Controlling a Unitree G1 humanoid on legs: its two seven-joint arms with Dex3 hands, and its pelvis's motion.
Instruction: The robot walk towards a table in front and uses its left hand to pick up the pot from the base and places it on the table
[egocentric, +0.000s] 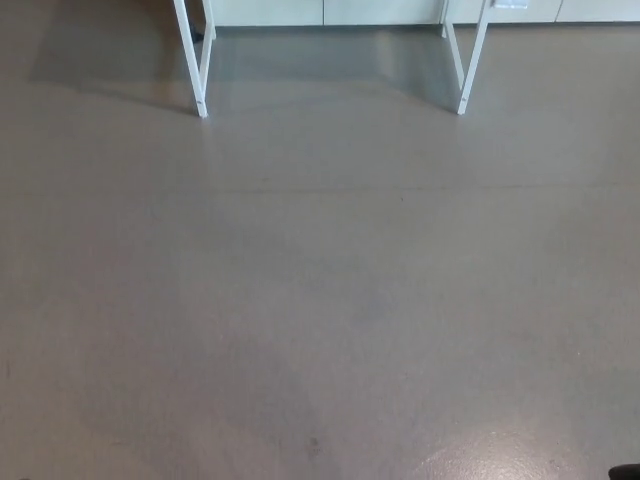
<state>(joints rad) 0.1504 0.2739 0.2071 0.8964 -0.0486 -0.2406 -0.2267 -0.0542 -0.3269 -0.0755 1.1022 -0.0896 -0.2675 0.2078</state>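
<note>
Grey floor (320, 300), smooth and matt, filling nearly the whole head view, with a soft pale sheen at the lower right and a darker shadow band along the top. Pale cabinet fronts (380, 12) across the upper edge, behind everything. Of the counter (203, 104), only white legs: one pair upper left, another pair (463, 100) upper right, well apart, feet on the floor. Tiny dark sliver (626, 472) in the bottom right corner, too small to identify. Pot out of frame. Neither robot hand in view, so clenched or released: cannot tell.
</note>
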